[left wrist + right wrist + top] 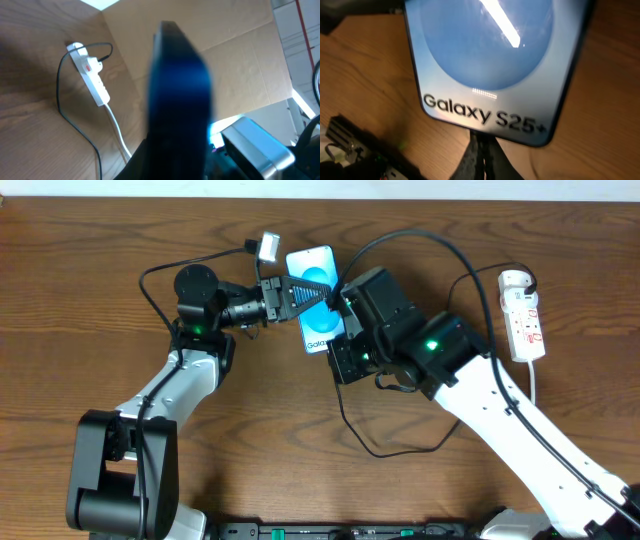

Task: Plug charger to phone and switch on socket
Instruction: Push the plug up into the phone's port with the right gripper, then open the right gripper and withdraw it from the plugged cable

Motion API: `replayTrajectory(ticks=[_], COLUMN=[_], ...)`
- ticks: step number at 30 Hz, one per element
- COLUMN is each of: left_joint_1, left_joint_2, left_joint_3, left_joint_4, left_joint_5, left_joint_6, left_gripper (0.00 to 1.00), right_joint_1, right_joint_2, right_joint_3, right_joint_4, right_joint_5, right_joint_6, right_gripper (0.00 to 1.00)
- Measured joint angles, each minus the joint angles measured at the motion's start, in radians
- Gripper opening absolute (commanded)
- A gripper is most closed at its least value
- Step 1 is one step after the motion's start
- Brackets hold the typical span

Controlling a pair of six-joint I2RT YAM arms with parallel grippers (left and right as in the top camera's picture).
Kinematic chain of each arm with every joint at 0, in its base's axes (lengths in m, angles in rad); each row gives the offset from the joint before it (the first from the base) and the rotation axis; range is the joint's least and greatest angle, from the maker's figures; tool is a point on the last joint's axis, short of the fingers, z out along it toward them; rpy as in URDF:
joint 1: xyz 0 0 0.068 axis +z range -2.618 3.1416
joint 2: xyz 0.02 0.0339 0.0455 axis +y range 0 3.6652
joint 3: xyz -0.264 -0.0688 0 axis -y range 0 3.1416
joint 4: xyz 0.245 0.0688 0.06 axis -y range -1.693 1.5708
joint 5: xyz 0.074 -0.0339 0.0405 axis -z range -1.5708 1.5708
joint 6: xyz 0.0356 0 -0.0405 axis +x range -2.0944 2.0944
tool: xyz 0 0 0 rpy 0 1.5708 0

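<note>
The phone (pixel 318 265), screen up and bright blue, is held up above the table. My left gripper (pixel 303 293) reaches in from the left and is shut on it; in the left wrist view the phone (pixel 177 100) is a dark blur between the jaws. In the right wrist view the phone (pixel 490 65) reads "Galaxy S25+". My right gripper (pixel 482 142) is shut at the middle of the phone's bottom edge, on the charger's connector tip, which is mostly hidden. The charger cable (pixel 400 452) loops below my right gripper (pixel 338 308). Its white plug head (pixel 513 279) sits in the socket (pixel 525 315).
The socket (pixel 92 77) lies at the far right, its white cord (pixel 535 380) running toward the front edge. A thick black robot cable (pixel 420 238) arcs over the right arm. A silver camera box (pixel 255 145) shows beside the phone. A brown cardboard wall (pixel 225 60) stands beside the table.
</note>
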State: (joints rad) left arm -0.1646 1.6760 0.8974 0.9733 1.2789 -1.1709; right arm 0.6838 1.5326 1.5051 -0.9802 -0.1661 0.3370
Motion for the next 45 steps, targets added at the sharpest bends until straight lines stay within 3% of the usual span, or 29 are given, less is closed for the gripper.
replayTrajectory(ticks=[5,9,13,21,31,40,45], left_joint_1=[0.0,-0.011,-0.031,-0.032,-0.032,-0.032,-0.032], left_joint_2=[0.0,0.0,0.0,0.0,0.0,0.0,0.0], left_joint_3=[0.0,0.0,0.0,0.0,0.0,0.0,0.0], left_joint_4=[0.001,-0.003,-0.01,-0.091,-0.094,-0.094,-0.095], left_joint_5=[0.001,0.008,0.014,-0.075,-0.093,-0.1,-0.1], left_joint_6=[-0.003,-0.003,-0.007,-0.006,-0.006,-0.006,-0.006], left_gripper=[0.07,0.07,0.07,0.08,0.07,0.07,0.08], right_joint_1=[0.001,-0.002,-0.019,-0.016,0.108,0.138,0.138], right_joint_2=[-0.009,-0.04,-0.143,-0.398,-0.24,-0.098,-0.063], right_joint_3=[0.0,0.002,0.031,0.042,-0.167,-0.167,-0.167], right_joint_4=[-0.004,-0.039,-0.111,-0.175,-0.061,0.024,0.047], right_joint_5=[0.008,0.043,0.143,0.279,0.271,0.26,0.269], right_joint_6=[-0.001,-0.029,-0.047,-0.029,0.098,0.108,0.114], right_gripper=[0.06,0.34,0.46,0.41,0.52,0.44,0.28])
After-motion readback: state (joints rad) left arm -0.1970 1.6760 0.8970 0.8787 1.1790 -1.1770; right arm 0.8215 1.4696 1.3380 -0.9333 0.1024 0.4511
